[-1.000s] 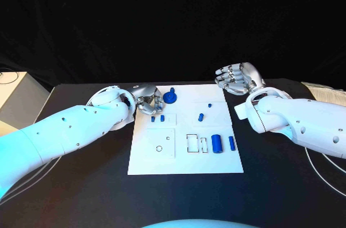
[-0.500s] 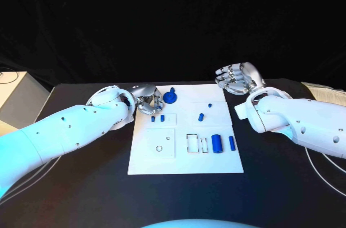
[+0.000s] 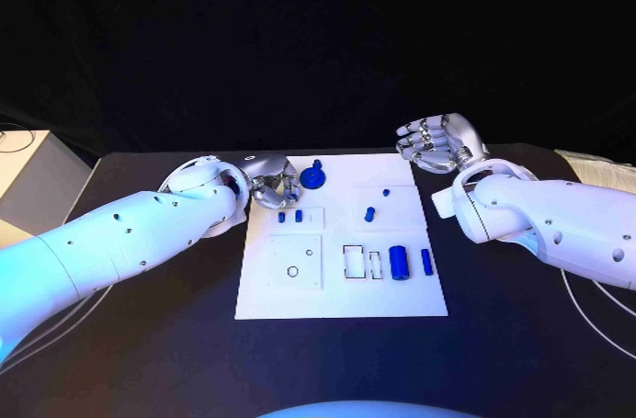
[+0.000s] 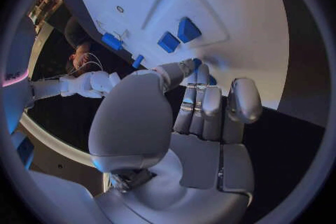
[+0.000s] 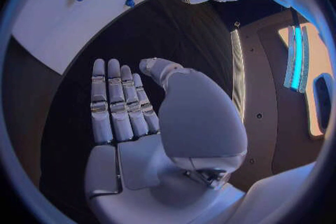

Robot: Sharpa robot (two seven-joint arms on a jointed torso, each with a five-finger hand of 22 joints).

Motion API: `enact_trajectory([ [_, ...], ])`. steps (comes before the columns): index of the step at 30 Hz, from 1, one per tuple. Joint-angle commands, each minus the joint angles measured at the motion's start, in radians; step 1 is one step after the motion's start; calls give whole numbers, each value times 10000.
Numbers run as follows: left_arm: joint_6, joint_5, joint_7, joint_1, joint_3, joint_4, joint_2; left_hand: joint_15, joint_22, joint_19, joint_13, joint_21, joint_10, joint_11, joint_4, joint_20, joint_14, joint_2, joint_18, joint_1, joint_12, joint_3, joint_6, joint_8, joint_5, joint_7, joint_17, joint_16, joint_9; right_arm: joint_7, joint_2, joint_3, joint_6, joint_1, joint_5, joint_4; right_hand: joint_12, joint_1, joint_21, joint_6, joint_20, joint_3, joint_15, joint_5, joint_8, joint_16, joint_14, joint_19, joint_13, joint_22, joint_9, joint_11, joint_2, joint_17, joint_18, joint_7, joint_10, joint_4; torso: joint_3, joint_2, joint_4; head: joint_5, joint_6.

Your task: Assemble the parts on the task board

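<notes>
The round blue part (image 3: 312,176) at the task board (image 3: 342,294)'s far-left corner has not moved over the last second, the left hand (image 3: 270,181) still curled beside it, grip unclear, while the right hand (image 3: 435,142) stays open and empty at the far-right corner, so assembly seems stalled.

The black table (image 3: 159,344) carries the white task board (image 3: 341,294) at its middle, and small blue parts (image 3: 398,261) lie on or stand in that board.
</notes>
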Motion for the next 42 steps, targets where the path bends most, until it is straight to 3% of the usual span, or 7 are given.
enact_trajectory([
  [1, 313, -36, 70, -25, -41, 2, 43, 11, 3, -60, -18, -51, -19, 38, -35, 37, -60, 14, 83, 69, -65, 16, -6, -16, 6, 60, 2, -45, 23, 112, 0, 4, 77, 0, -59, 14, -39, -79, -4, 41, 1, 1, 18, -64, -46, -51, 72, 45, -12, -9, -9, -61, -14, -9, 37, 32, -28, -59, 8, -1, 5, -4, -8],
  [17, 339, -35, 112, -26, -170, -42, 49, 6, -2, -96, -55, -65, 144, 33, -133, 44, -92, 34, 94, 161, -263, 1, 68, -47, 6, 60, -18, -80, 28, 112, 5, 4, 57, 0, -59, 9, -45, -99, -7, 30, 6, -5, 23, -62, -57, -55, 66, 42, -12, -26, -12, -56, -26, -16, 36, 37, -36, -54, 2, -6, 1, -12, 8],
  [29, -62, 35, 211, -28, -175, -13, 16, 49, 9, -134, -114, -71, 257, 67, -154, 92, -190, -46, 102, 81, -726, -48, -419, -525, 7, 126, -80, -146, -141, 148, 19, 4, 47, 0, -51, 1, -49, -106, -10, 19, 9, -8, 26, -61, -64, -58, 60, 38, -13, -31, -15, -52, -34, -19, 35, 42, -44, -53, -4, 0, 12, 2, 11],
  [42, -261, 62, 214, -28, -173, 7, -3, 72, 8, -150, -95, -83, 91, 97, -121, 106, -381, -117, 104, -15, -932, -72, -735, -788, 9, 138, -242, -220, -246, 185, 21, 4, 26, 0, -16, -1, -53, -112, -13, 11, 11, -9, 29, -59, -70, -60, 56, 34, -13, -37, -17, -48, -36, -21, 34, 45, -51, -51, 5, 1, 5, 23, 11],
])
